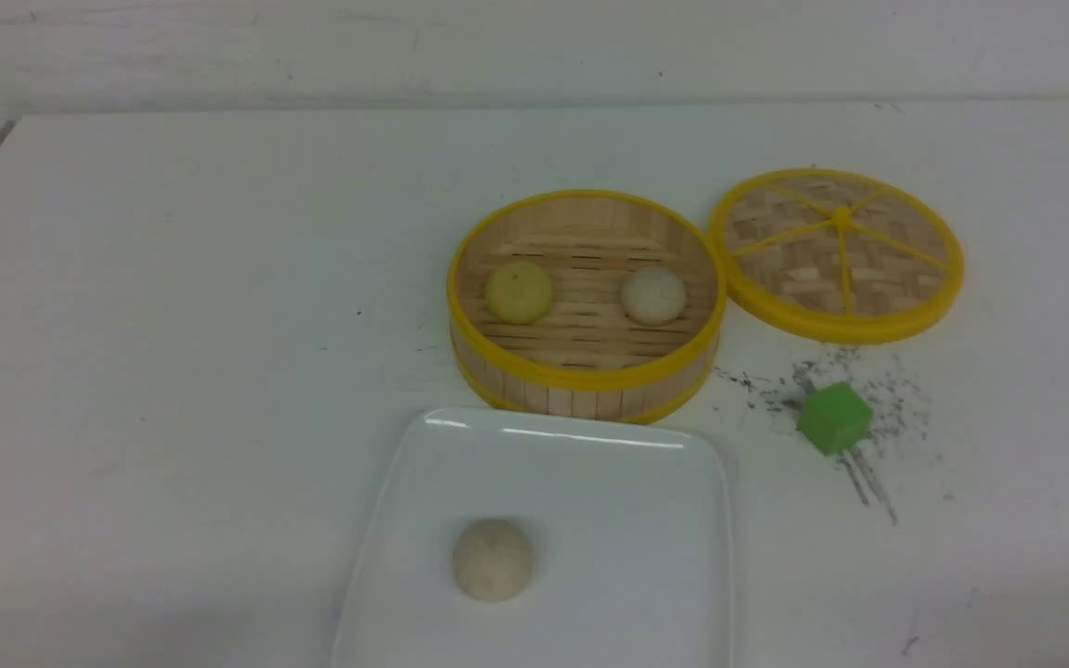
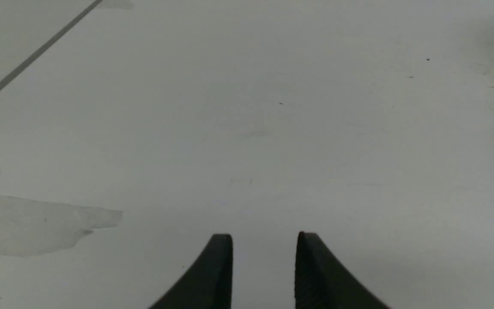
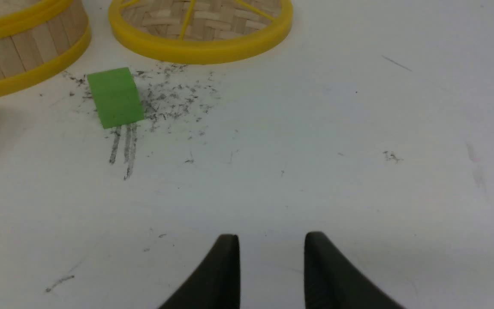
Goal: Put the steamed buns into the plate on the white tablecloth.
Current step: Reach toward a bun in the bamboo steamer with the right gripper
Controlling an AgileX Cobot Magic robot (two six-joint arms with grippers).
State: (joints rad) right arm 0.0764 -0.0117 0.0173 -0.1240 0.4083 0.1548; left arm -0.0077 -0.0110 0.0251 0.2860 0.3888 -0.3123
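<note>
One speckled beige steamed bun lies in the white rectangular plate at the front of the white tablecloth. A pale yellow bun and a second speckled bun sit inside the open bamboo steamer just behind the plate. Neither arm shows in the front view. My left gripper hangs open over bare cloth, nothing between its black fingers. My right gripper is open too, above marked cloth, with nothing in it.
The steamer's lid lies right side up to the right of the steamer. A green cube sits among dark specks and scratch marks in front of the lid, also seen from the right wrist as the cube.
</note>
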